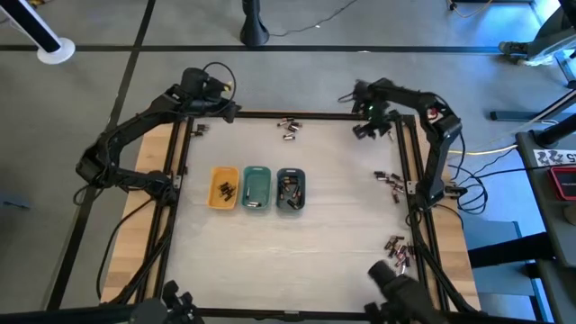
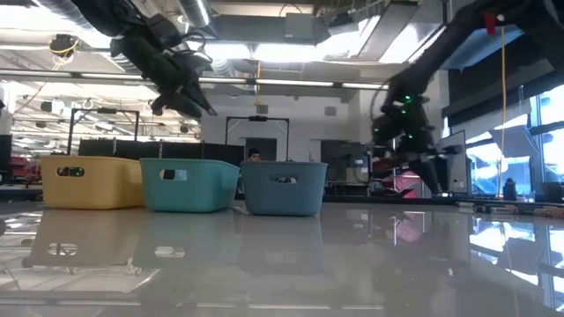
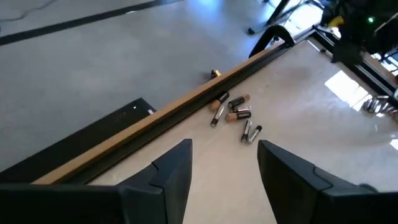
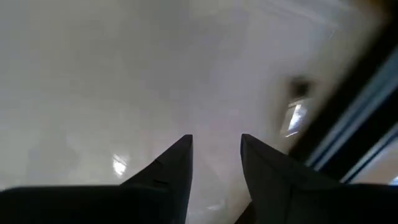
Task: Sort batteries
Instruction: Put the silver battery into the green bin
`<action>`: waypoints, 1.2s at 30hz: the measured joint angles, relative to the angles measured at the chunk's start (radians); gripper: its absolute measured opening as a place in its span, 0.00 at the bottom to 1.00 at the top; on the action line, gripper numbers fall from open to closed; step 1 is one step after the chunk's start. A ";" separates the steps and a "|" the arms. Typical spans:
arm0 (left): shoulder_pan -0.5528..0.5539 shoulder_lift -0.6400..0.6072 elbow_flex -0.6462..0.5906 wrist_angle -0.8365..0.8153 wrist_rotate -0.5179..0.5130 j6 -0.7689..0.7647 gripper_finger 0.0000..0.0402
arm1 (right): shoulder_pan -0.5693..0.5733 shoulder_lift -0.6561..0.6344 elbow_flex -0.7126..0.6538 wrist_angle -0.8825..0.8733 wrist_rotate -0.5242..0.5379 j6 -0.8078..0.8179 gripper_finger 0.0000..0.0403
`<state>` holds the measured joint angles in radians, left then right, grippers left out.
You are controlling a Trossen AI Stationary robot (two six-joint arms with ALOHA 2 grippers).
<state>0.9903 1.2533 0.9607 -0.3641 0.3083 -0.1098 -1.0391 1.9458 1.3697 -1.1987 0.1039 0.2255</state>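
— Table (image 1: pixel 225 261) first: what sits on it?

— Near its right edge I see batteries (image 1: pixel 397 250) in a loose heap, more (image 1: pixel 390 180) halfway along that edge. Mid-table, the yellow tray (image 1: pixel 223 189), green tray (image 1: pixel 256 188) and grey-blue tray (image 1: pixel 290 190) stand in a row, each with cells inside.

— And farther off?

— By the far edge a cluster (image 3: pixel 235 115) lies flat, long axes pointing every way.

— Grippers?

— Left gripper (image 3: pixel 224 168) hovers over the far left corner, released, grasping nothing. Right gripper (image 4: pixel 216 165) hangs by the far right corner, parted and bare.

Right hand (image 4: pixel 214 158) fingers parted, empty, above pale table (image 4: pixel 93 81).
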 joint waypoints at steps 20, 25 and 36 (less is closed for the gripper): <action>0.006 0.000 0.000 0.021 0.002 -0.113 0.42 | -0.105 -0.046 -0.014 0.073 -0.016 -0.080 0.34; 0.006 0.000 0.000 0.032 -0.003 -0.121 0.42 | -0.091 -0.069 -0.014 0.085 0.030 -0.078 0.34; 0.006 0.000 0.000 0.062 -0.005 -0.119 0.42 | 0.106 -0.066 -0.015 0.650 -0.595 -0.163 0.34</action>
<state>0.9958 1.2537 0.9607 -0.3018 0.3035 -0.2291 -0.9333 1.8793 1.3544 -0.5491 -0.4909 0.0623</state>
